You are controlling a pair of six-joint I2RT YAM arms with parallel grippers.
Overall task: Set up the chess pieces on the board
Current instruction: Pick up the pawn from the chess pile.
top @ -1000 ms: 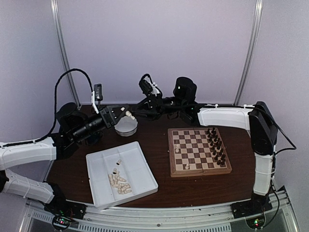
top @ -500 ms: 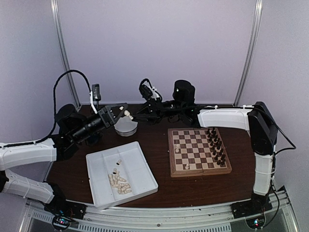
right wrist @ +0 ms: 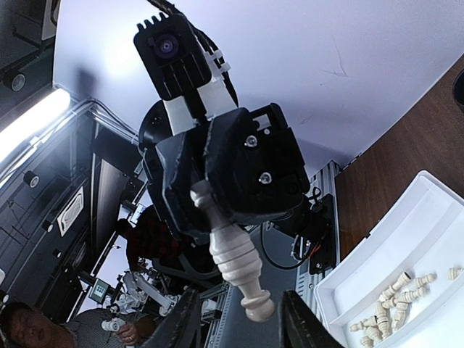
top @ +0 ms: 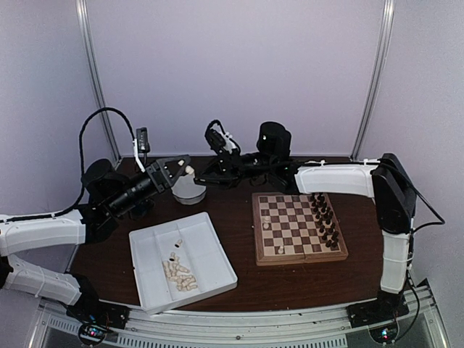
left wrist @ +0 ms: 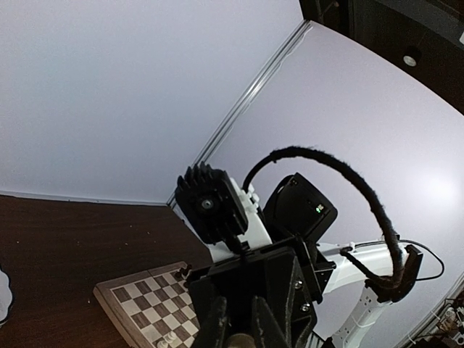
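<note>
We find the middle of the board (top: 297, 232) free; dark pieces (top: 325, 217) crowd its right side. Left of the board a tray (top: 210, 254) takes the worktop (top: 239, 210). Behind the board the right arm (top: 333, 176) stretches across. Past the board's far-left corner the left gripper (top: 182, 170), pinching a cream piece (right wrist: 232, 254), faces the right gripper (top: 201, 177).

R gripper (right wrist: 241, 293) fingers (right wrist: 181, 319) stood apart at btm of frame, w/ the head of a cream chess piece (right wrist: 232, 257) in the gap btwn them, nearer the right-hand finger. Straight ahead, L gripper (right wrist: 217, 199) clamped the piece's other end, its cam above facing back. Off to the right & below the fingers sat a white tray (right wrist: 406, 217) w/ loose cream pieces (right wrist: 391, 304), on the brown table (right wrist: 428, 130). Person (right wrist: 22, 326) far left, blurry.
</note>
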